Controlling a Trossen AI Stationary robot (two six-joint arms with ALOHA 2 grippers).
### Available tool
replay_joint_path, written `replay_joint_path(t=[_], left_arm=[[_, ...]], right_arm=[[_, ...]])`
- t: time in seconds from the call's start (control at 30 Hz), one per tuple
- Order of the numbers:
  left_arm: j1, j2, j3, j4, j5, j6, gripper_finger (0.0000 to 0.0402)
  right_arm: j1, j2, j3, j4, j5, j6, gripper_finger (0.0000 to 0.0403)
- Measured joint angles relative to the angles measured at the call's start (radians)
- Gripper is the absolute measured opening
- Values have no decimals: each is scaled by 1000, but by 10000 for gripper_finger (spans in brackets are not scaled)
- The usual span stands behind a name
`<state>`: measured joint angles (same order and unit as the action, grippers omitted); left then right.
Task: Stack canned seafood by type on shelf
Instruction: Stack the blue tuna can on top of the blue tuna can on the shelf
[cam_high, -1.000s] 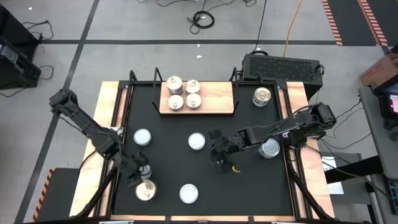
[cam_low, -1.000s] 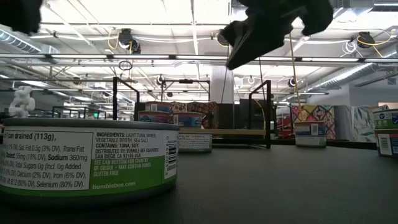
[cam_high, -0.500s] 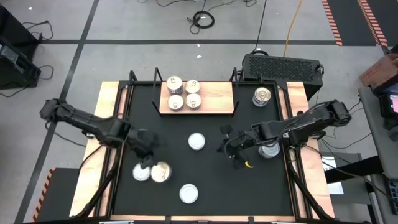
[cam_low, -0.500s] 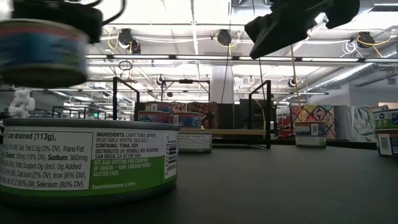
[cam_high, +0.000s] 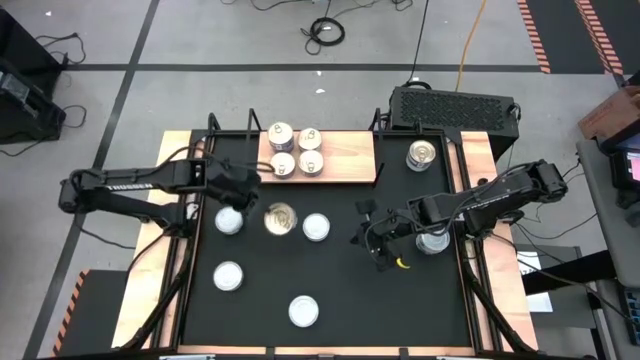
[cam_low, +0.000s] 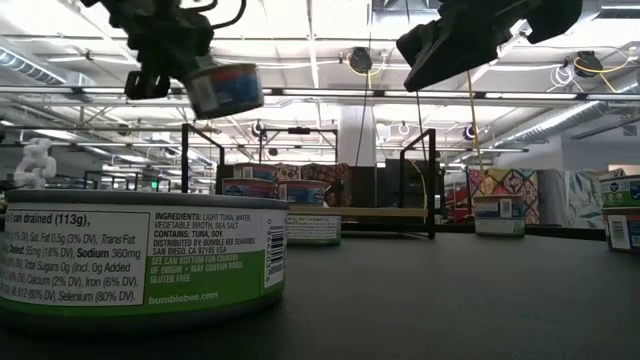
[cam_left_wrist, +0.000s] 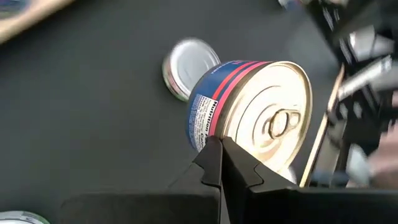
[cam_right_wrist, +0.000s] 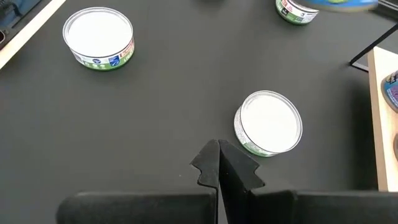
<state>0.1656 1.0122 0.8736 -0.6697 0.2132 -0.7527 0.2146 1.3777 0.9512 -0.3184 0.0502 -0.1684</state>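
- left gripper in the upper middle-left of the high view, pinching a blue-and-pink labelled tin by its rim; in the left wrist view we see the pressed-together fingers at the edge of that tin, gold pull-tab top showing.
- in the low view the carried tin hangs tilted, well above the surface; we judge it is held high so it can pass over the loose tins on its way to the shelf.
- shelf sits at the upper centre of the high view, four tins clustered on its left part, the right part bare; we guess like goes with like, so the blue tin belongs near those.
- right gripper waits in the middle right of the high view, fingers pressed together on nothing, lifted off the surface.
- around: white-topped tins lie loose below the shelf at and; a gold-topped tin stands right of the shelf, and one more sits partly under the right arm.
- in the way: the tin at centre lies just beside the carried one, and the shelf's black rods rise at its ends, so we would bring the tin in from above.
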Motion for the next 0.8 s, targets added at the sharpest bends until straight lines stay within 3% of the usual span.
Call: replay_joint_path(t=[0.37,0.8], left_arm=[[154,0,2,22,-130,-52,0],[330,93,2,201,-139,-78,0]], right_arm=[[0,0,0,-1,-4,0,0],[0,0,0,0,-3,0,0]])
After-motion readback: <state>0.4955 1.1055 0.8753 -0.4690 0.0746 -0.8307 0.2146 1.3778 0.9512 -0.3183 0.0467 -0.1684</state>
